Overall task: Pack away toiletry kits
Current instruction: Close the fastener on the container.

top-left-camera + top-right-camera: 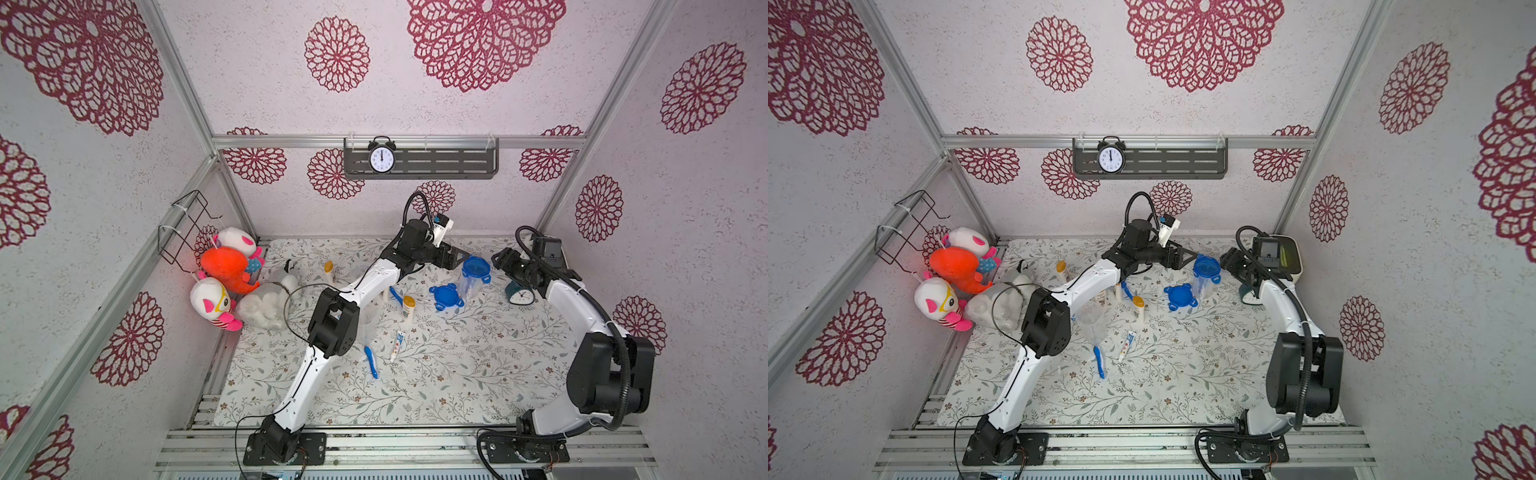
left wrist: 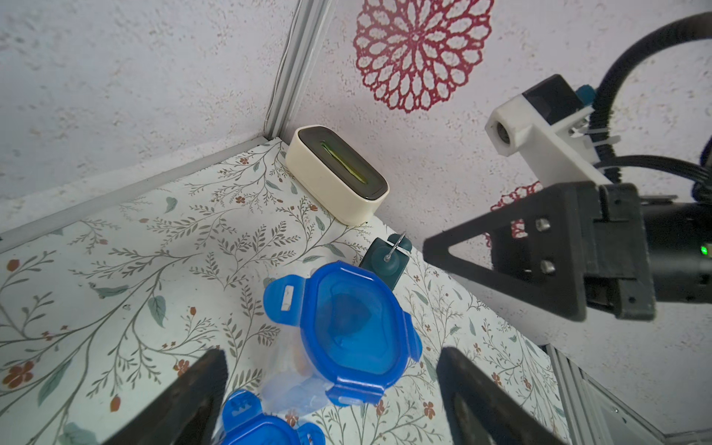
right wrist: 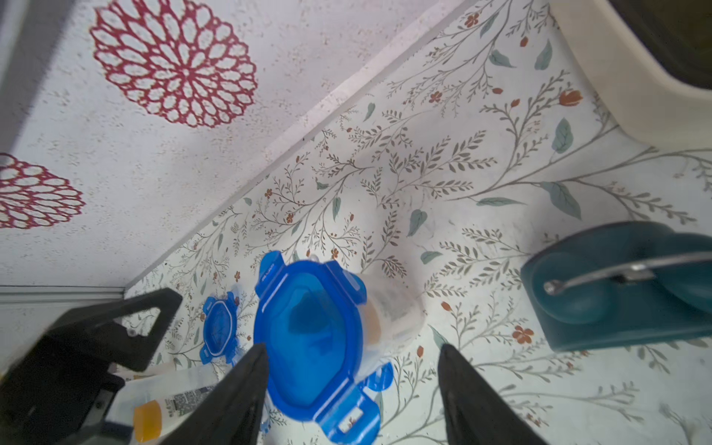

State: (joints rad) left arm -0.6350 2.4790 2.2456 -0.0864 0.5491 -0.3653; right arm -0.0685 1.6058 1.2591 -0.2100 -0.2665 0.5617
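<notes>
**Left claw** (image 1: 457, 261): jaws parted, nothing held. Hovering just left of the lidded jar (image 1: 473, 274). In the left wrist view, fingers (image 2: 192, 397) flanking the jar with a gap on either side.

**Right claw** (image 1: 500, 259): jaws parted, nothing held. Hovering just right of the jar. In the right wrist view, one finger (image 3: 246, 385) overlapping the lid's rim, contact not determinable; the other clear of it.

**Lidded jar**: clear plastic, upright on the tabletop (image 1: 457, 374) towards the rear right. Blue four-tab lid in place, tabs splayed outward. Something orange dimly visible through the wall, remaining contents not discernible.

**Loose blue lid** (image 1: 446, 297): flat on the tabletop, just left of the jar and slightly nearer the arm bases.

**Teal alarm clock** (image 1: 519, 293): near, right of the jar, partly under the right arm.

**Cream box** (image 2: 339, 173): beyond the jar, in the rear right corner.

**White bottles with orange caps**: one (image 1: 408, 307) left of the jar, past the loose lid; another (image 1: 329, 272) well left of it.

**Blue toothbrushes**: one (image 1: 395, 294) left of the jar, partly hidden by the left arm; another (image 1: 371, 361) flat, well left of the jar and nearer the arm bases.

**Toothpaste tube** (image 1: 397, 345): flat, just beside the second toothbrush.

**Lidless clear jar** (image 1: 1092, 318): faint, well left of the lidded jar, beside the left arm's elbow.

**Plush toys** (image 1: 228, 270): far left of the jar, against the side wall.

**Black alarm clock** (image 1: 381, 158): on the wall shelf (image 1: 457, 166), above and behind the jar.
</notes>
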